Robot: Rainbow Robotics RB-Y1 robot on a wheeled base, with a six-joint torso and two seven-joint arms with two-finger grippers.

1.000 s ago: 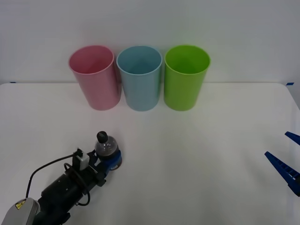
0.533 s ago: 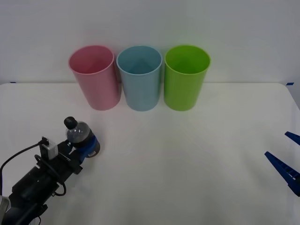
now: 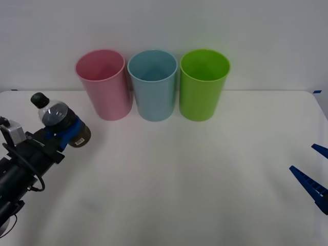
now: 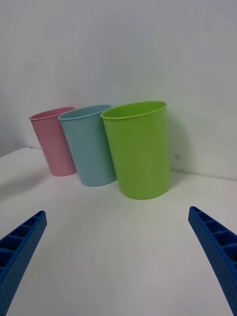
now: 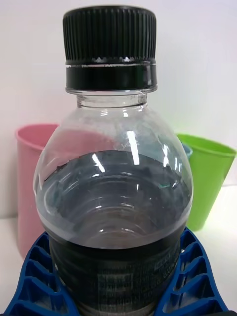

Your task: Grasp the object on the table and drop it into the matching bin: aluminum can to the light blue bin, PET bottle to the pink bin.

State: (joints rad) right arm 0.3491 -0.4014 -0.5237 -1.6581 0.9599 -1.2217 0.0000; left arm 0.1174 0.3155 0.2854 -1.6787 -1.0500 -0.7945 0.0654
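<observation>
PET bottle (image 3: 55,116): clear plastic, black cap (image 5: 109,34), dark label; is being held upright, clear of the table (image 3: 195,179), at the far left, to the left of and nearer than the pink bin (image 3: 103,84).

Left gripper (image 3: 65,129): is being kept closed on the bottle's lower body; its blue ribbed fingers (image 5: 37,281) are being pressed against the label on both sides, as seen in the left wrist view.

Pink bin, light blue bin (image 3: 152,85) and green bin (image 3: 203,84): are being kept standing upright in a close row at the back of the table, pink leftmost, green rightmost.

Right gripper (image 3: 313,177): is being held at the right edge of the table, well apart from the bins; its two blue fingers (image 4: 19,252) are spread wide with nothing between them.
</observation>
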